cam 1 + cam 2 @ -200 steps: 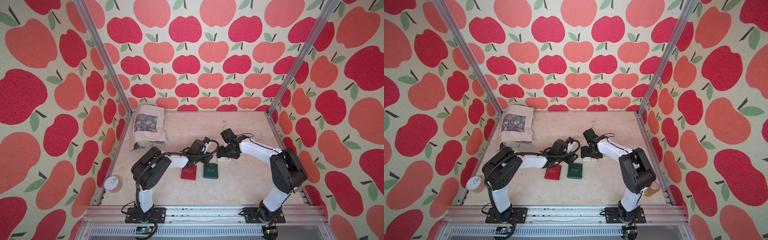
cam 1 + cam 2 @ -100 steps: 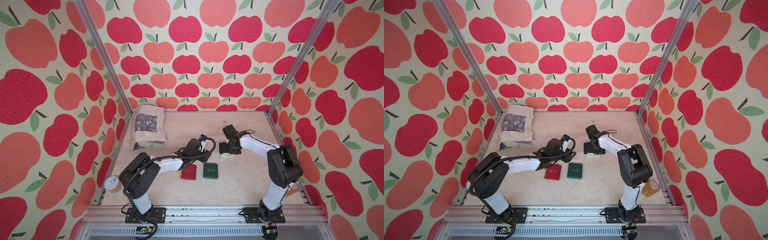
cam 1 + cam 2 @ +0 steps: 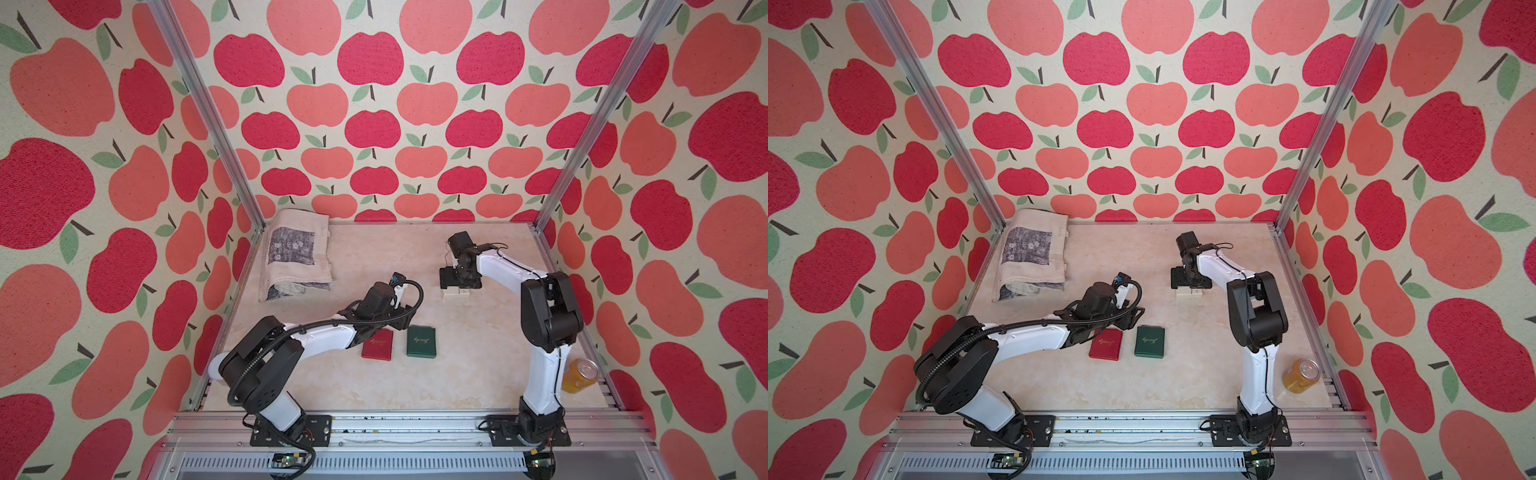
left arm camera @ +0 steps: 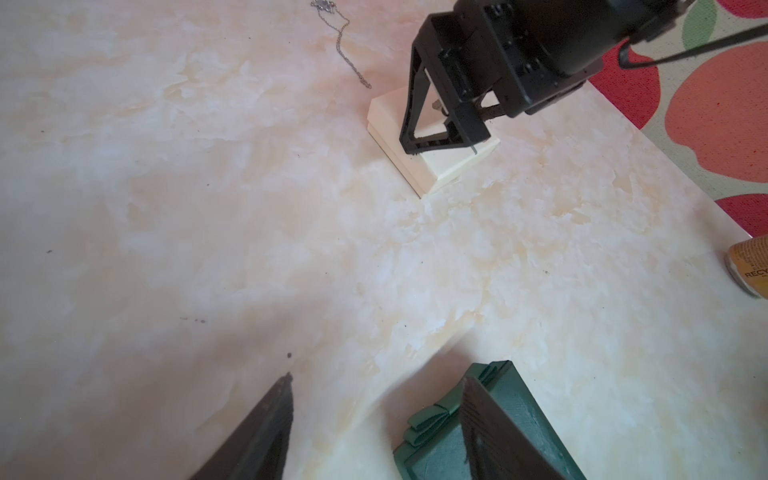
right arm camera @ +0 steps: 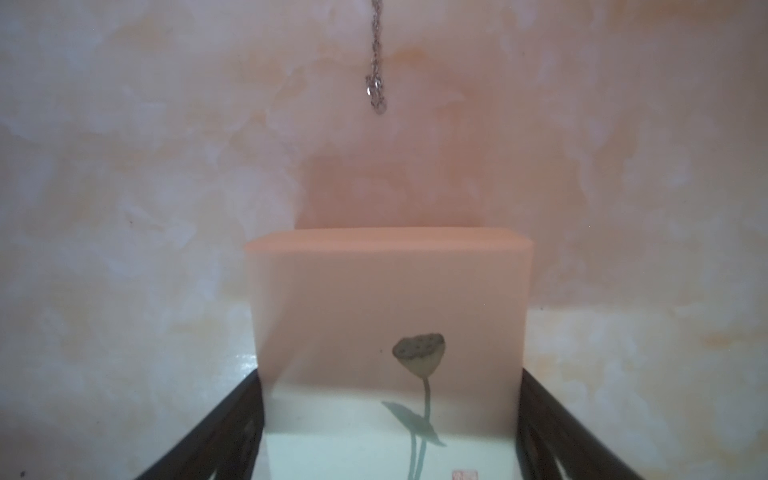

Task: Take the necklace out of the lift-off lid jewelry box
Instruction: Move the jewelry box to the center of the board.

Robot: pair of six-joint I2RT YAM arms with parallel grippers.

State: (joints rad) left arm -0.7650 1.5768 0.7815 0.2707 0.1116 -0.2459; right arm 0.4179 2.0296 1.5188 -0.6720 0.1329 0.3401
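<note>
**A:** Where is the necklace?

**B:** The thin silver chain necklace (image 5: 376, 89) lies on the marbled beige table (image 3: 478, 365). It is past the far side of the cream cardboard jewelry box (image 5: 386, 291), toward the table's far edge and right of the middle. It lies apart from the box, which has its lotus-printed lid on.

**A:** And the fingers?

**B:** The right gripper (image 5: 390, 374) straddles the box and grasps it, with a black finger (image 5: 249, 399) against each side. The chain lies beyond the fingertips and touches neither. The left gripper (image 4: 376, 378) hangs well apart from it, near the table's middle. Its fingers are spread, with bare table between them.

**A:** Does anything stand in the way?

**B:** The box itself sits between the right fingertips and the chain. A flat green case (image 3: 421, 341) with a ribbon bow lies just beside one left finger (image 4: 490, 428); I cannot tell whether they touch. A flat red case (image 3: 377, 344) lies beside the green one, its far edge under the left wrist. A folded beige cloth bag (image 3: 296, 253) with a grey print fills the far left corner. An orange drink can (image 3: 579, 376) stands at the right edge, near the front corner.
</note>
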